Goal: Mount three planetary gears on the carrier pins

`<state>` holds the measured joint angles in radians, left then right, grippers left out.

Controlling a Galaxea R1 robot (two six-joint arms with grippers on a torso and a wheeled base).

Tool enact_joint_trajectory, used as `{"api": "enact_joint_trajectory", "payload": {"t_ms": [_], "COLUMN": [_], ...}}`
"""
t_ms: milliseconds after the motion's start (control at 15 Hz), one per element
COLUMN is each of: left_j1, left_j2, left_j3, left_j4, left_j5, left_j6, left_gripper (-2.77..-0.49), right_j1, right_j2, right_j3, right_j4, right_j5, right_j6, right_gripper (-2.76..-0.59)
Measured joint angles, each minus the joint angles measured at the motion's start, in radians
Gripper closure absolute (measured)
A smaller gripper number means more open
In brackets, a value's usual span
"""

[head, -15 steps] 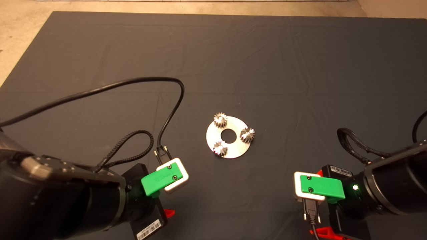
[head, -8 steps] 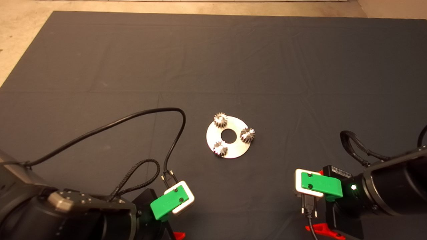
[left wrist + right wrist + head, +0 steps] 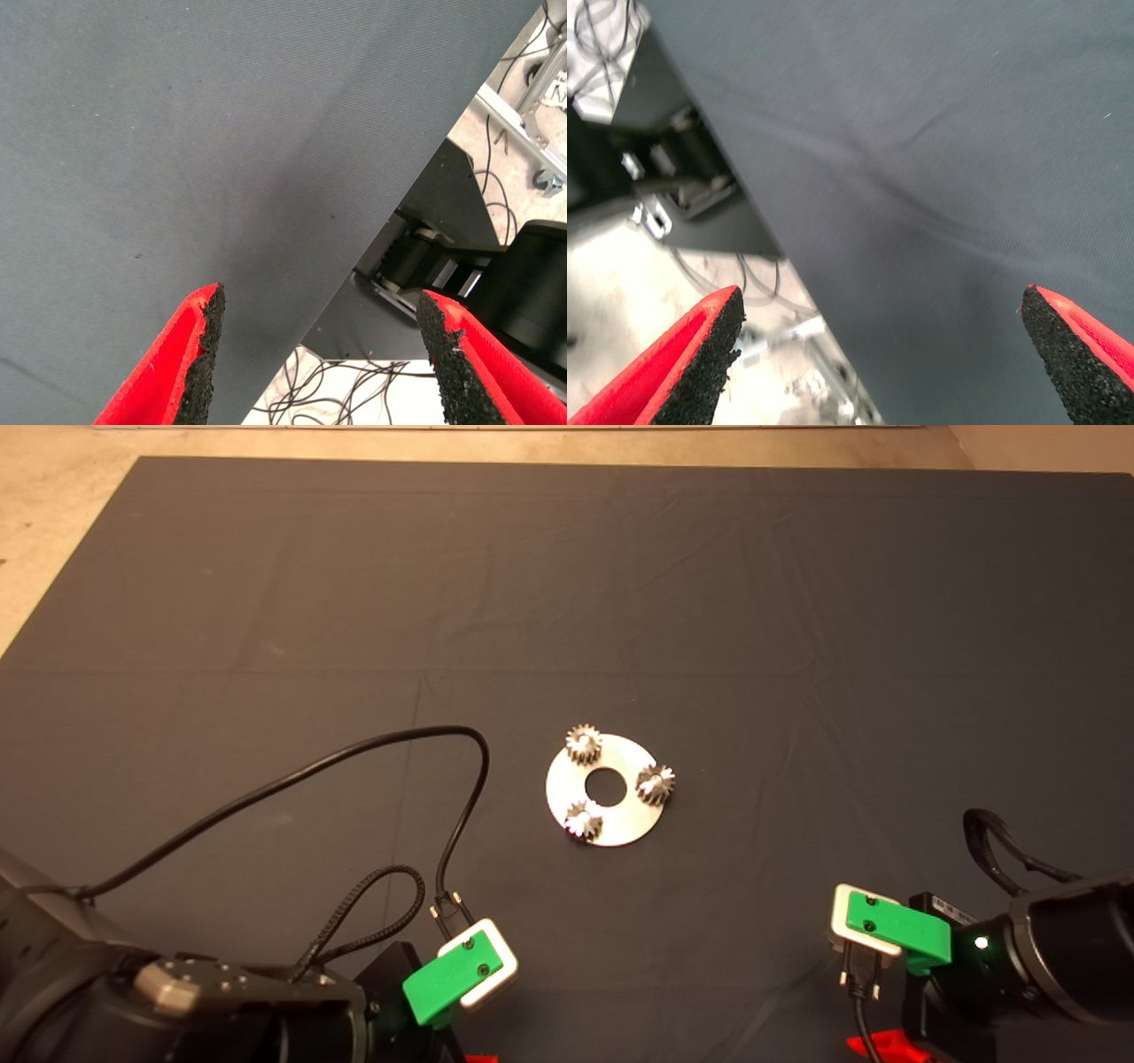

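Observation:
A flat silver disc (image 3: 620, 824) with a central hole lies on the dark mat (image 3: 567, 584), a little nearer than its middle. Three planetary gears stand on it around the hole: one at the far side (image 3: 583, 744), one at the right (image 3: 656, 783) and one at the near left (image 3: 585, 818). Each gear covers its carrier pin, so the pins themselves are hidden. My left gripper (image 3: 321, 301) hangs open and empty over the mat's near edge, at the lower left. At the lower right, my right gripper (image 3: 881, 297) is also open and empty. Neither touches the disc.
A black cable (image 3: 372, 748) loops from the left arm over the mat, left of the disc. A braided loop (image 3: 997, 850) rises from the right arm. Pale floor (image 3: 53, 531) borders the mat at the far left. Past the near edge, both wrist views show the robot's base and floor cables.
Both arms have drawn back toward the mat's near edge, the left one first and the right one in the last half second. The disc and its gears have not moved.

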<state>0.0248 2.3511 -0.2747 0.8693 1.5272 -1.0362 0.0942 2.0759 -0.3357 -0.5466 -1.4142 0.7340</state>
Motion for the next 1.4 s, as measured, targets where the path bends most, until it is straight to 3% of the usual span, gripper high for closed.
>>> {"api": "enact_joint_trajectory", "payload": {"t_ms": [67, 200, 267, 333, 533, 667, 733, 933, 1067, 1267, 1400], "left_j1": [0.013, 0.047, 0.06, 0.069, 0.092, 0.102, 0.106, 0.149, 0.175, 0.188, 0.194], "left_j2": [-0.003, -0.011, -0.01, -0.011, -0.011, -0.016, -0.016, -0.016, -0.016, -0.016, -0.016], "left_j3": [0.0, 0.0, 0.0, 0.0, 0.0, 0.0, 0.0, 0.0, 0.0, 0.0, 0.0], "left_j4": [0.014, 0.073, 0.111, 0.138, 0.181, 0.21, 0.221, 0.273, 0.3, 0.327, 0.332], "left_j5": [0.0, 0.0, 0.0, 0.0, 0.0, 0.0, 0.0, 0.0, 0.0, 0.0, 0.0], "left_j6": [0.0, 0.0, 0.0, 0.0, 0.0, 0.0, 0.0, 0.001, 0.001, 0.001, 0.001], "left_gripper": [-1.48, -1.48, -1.48, -1.48, -1.48, -1.48, -1.48, -1.48, -1.48, -1.48, -1.48], "right_j1": [-0.018, -0.062, -0.087, -0.107, -0.138, -0.181, -0.196, -0.197, -0.201, -0.213, -0.213], "right_j2": [-0.026, -0.096, -0.115, -0.126, -0.131, -0.131, -0.131, -0.134, -0.134, -0.134, -0.134], "right_j3": [0.0, 0.0, 0.0, 0.0, 0.0, 0.0, 0.0, 0.0, 0.0, 0.0, 0.0], "right_j4": [-0.043, -0.133, -0.151, -0.168, -0.249, -0.313, -0.32, -0.35, -0.4, -0.404, -0.406], "right_j5": [0.02, 0.069, 0.088, 0.101, 0.136, 0.15, 0.155, 0.173, 0.191, 0.193, 0.208], "right_j6": [0.0, 0.0, 0.0, 0.0, 0.0, 0.0, 0.0, 0.0, 0.0, 0.0, 0.0], "right_gripper": [-2.33, -2.33, -2.33, -2.33, -2.33, -2.33, -2.33, -2.33, -2.33, -2.33, -2.33]}}
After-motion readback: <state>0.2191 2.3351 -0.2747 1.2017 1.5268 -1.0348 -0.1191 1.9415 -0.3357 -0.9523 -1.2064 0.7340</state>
